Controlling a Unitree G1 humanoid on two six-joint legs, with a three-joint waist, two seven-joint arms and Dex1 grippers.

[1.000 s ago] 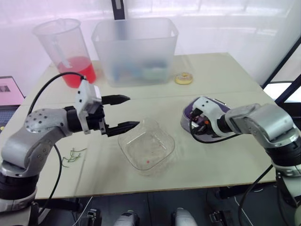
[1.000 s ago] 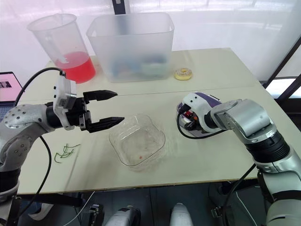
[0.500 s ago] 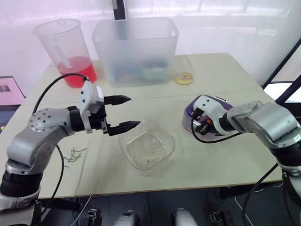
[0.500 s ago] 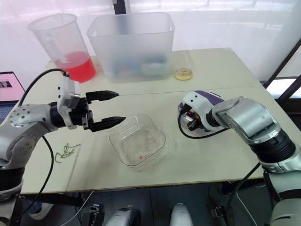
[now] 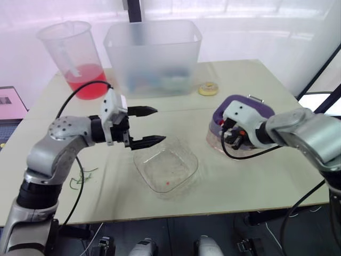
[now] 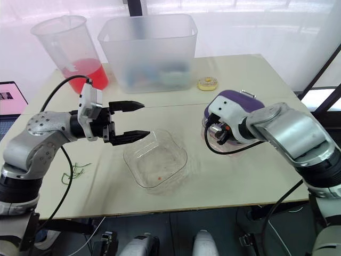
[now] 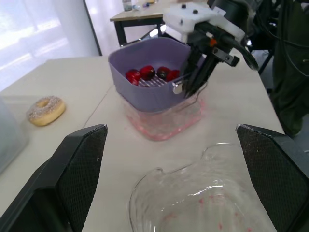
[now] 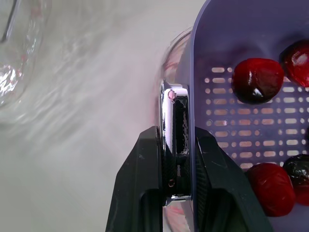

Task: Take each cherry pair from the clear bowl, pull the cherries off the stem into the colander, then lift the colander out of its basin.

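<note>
The purple colander [image 5: 248, 104] holds several dark red cherries [image 7: 147, 73]. It stands raised and tilted above the clear basin [image 7: 164, 123], which holds pink liquid. My right gripper [image 8: 176, 140] is shut on the colander's chrome handle [image 8: 170, 121] at its near wall; the gripper [image 5: 234, 140] is also in the left eye view. The clear bowl [image 5: 166, 169] sits mid-table with only red specks in it. My left gripper [image 5: 159, 125] hovers open over the bowl's far left rim, with nothing between its fingers.
A pitcher [image 5: 72, 53] of red liquid and a big frosted tub [image 5: 153, 56] stand at the back. A donut [image 5: 208, 88] lies behind the colander. Green stems [image 5: 85, 175] lie left of the bowl. A laptop [image 5: 8, 101] sits at the left edge.
My right gripper has lifted the colander upward, partly out of the basin. My left gripper has shifted a little to the right, still open.
</note>
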